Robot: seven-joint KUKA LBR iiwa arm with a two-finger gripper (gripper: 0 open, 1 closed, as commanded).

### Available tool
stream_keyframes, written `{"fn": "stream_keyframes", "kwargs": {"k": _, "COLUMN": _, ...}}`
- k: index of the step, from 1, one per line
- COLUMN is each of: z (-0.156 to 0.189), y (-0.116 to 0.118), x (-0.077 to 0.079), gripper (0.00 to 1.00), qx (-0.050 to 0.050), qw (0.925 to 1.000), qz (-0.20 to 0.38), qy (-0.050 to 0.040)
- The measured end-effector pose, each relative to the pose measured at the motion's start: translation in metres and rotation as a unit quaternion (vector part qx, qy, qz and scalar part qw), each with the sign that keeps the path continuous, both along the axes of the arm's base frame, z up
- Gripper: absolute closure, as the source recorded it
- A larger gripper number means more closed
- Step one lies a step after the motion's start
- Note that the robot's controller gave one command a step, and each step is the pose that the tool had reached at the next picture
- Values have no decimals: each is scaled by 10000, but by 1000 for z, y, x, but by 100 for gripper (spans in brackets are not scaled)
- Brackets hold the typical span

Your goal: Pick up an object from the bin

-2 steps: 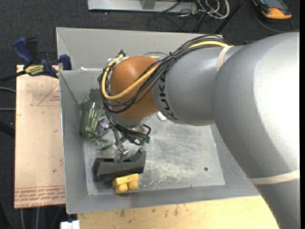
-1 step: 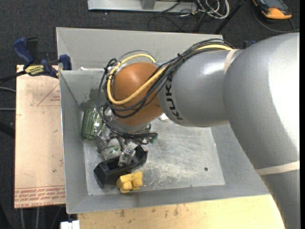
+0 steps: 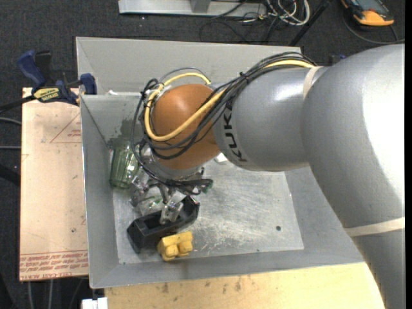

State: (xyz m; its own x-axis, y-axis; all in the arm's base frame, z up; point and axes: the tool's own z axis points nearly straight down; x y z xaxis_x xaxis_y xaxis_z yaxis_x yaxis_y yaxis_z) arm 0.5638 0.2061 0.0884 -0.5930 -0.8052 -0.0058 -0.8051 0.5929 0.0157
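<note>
— Item nearest the gripper?
— A black blocky piece, lower left of the frame, lying flat on the floor of the bin. It looks rigid, light and smooth-faced. I'd judge its long sides the best hold.
— Gripper condition?
— The gripper sits at that piece's upper right end. Open or closed, I cannot tell.
— Neighbours?
— A small yellow block just below it, and a clear green container against the left wall.
</note>
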Motion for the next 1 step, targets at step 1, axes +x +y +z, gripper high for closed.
{"fn": "stream_keyframes", "kwargs": {"k": 1, "z": 0, "y": 6, "x": 3, "gripper": 100, "qx": -61, "qw": 9999, "qz": 77, "qy": 21}}
